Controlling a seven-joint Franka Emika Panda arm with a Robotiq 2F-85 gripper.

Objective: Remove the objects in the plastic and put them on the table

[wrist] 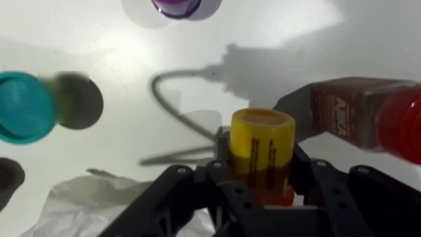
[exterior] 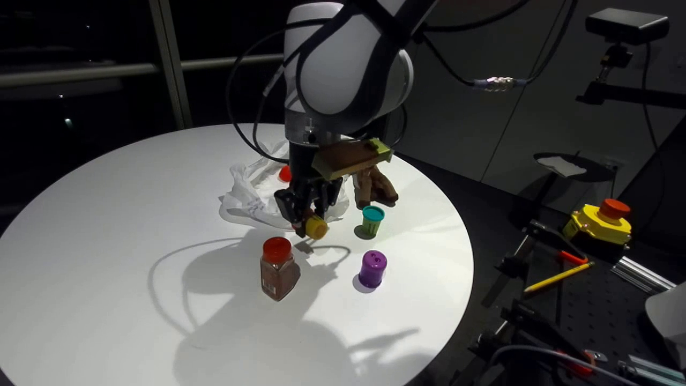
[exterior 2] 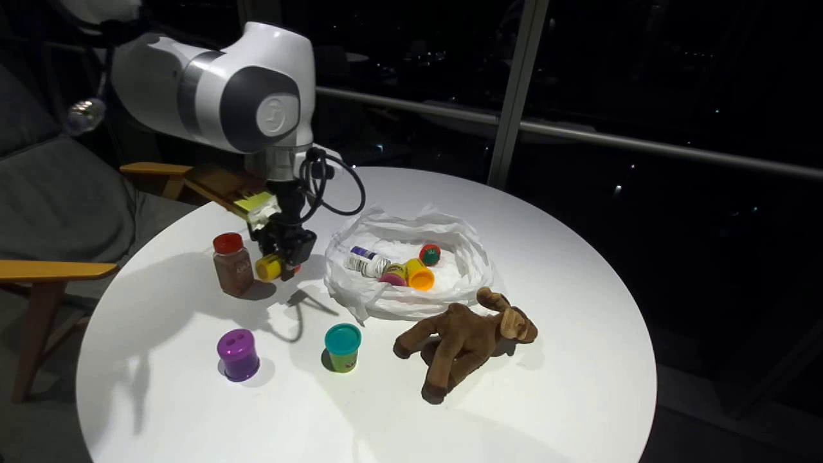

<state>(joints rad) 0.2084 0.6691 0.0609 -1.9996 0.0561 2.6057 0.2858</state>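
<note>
My gripper (wrist: 262, 149) is shut on a yellow cup (wrist: 262, 144) with a red lid, lying sideways between the fingers, above the white table (exterior: 134, 214). It hangs between the plastic (exterior 2: 347, 289) and the red-capped bottle (exterior 2: 235, 270), seen in both exterior views. Inside the open plastic lie a white bottle (exterior 2: 368, 262), a pink-lidded yellow cup (exterior 2: 394, 275), a yellow-orange cup (exterior 2: 420, 277) and a red-green ball (exterior 2: 429, 254). Standing on the table are a purple cup (exterior 2: 238, 355) and a teal-lidded green cup (exterior 2: 343, 347). The brown stuffed animal (exterior 2: 466, 341) rests beside the plastic.
The red-capped bottle (exterior: 277, 268) stands close to the held cup. A wooden-armed chair (exterior 2: 58, 270) borders the table's edge. Cables (exterior: 236, 107) loop around the arm. Beyond the table's rim is a dark bench with a yellow stop button box (exterior: 597, 225).
</note>
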